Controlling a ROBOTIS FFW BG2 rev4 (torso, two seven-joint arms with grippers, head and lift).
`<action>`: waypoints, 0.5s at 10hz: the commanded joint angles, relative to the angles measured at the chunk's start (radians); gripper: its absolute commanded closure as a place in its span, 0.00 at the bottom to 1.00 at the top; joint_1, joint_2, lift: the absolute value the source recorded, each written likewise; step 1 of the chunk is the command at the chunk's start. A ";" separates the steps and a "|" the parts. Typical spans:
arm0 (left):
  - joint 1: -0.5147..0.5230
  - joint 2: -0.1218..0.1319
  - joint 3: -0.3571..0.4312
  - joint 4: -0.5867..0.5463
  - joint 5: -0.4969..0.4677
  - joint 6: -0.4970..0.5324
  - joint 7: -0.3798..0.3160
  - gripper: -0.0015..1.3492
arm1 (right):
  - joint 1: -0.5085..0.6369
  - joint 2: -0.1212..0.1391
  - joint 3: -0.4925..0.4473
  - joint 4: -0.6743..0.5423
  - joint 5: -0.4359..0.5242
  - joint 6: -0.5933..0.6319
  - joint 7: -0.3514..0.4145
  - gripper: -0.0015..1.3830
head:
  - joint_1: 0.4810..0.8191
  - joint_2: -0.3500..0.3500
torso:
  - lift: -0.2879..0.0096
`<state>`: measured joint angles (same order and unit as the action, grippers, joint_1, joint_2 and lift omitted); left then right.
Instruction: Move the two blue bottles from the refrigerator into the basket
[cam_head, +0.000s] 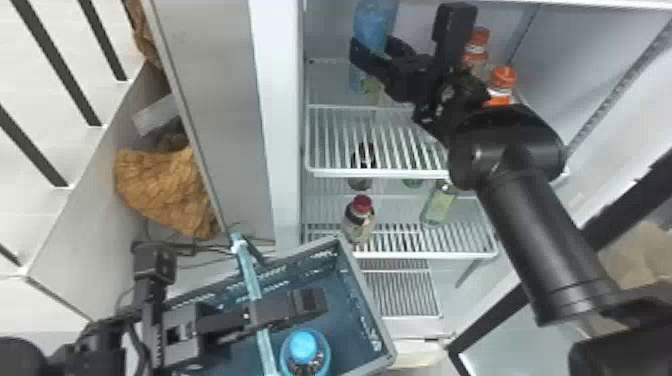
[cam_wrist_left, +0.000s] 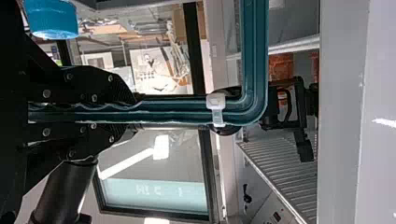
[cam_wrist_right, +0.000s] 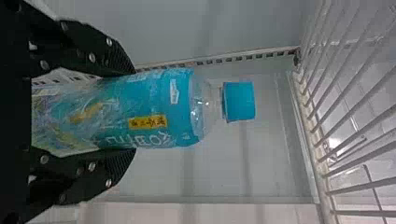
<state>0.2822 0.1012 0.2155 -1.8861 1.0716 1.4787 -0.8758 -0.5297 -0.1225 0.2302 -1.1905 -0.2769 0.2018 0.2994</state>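
1 of 2 in: blue-capped plastic bottle (cam_head: 305, 350) sits in teal plastic basket (cam_head: 347, 290), handle clamped in black left gripper (cam_wrist_left: 135, 112). Remaining: blue-labelled clear plastic bottle (cam_wrist_right: 163, 107), in white refrigerator (cam_head: 277, 125), black right gripper (cam_wrist_right: 134, 111) closing on it.

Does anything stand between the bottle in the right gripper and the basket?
Yes: below the blue bottle, the upper wire shelf seems to block a straight path down; over the basket, the handle and left gripper cross partway.
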 joint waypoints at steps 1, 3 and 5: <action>0.000 0.000 0.000 0.000 0.001 -0.001 0.000 0.89 | 0.007 0.000 0.009 -0.018 -0.024 -0.023 0.009 0.83 | 0.63 0.40 | 0.93; 0.002 0.000 -0.002 0.000 0.003 -0.001 0.000 0.89 | 0.036 -0.002 0.001 -0.055 -0.024 -0.010 0.024 0.91 | 0.63 0.41 | 0.93; 0.005 0.000 -0.002 0.000 0.003 -0.001 0.000 0.89 | 0.112 -0.006 -0.011 -0.148 -0.034 0.021 0.024 0.92 | 0.63 0.42 | 0.93</action>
<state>0.2857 0.1015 0.2142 -1.8861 1.0741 1.4772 -0.8758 -0.4395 -0.1274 0.2203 -1.3095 -0.3092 0.2151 0.3235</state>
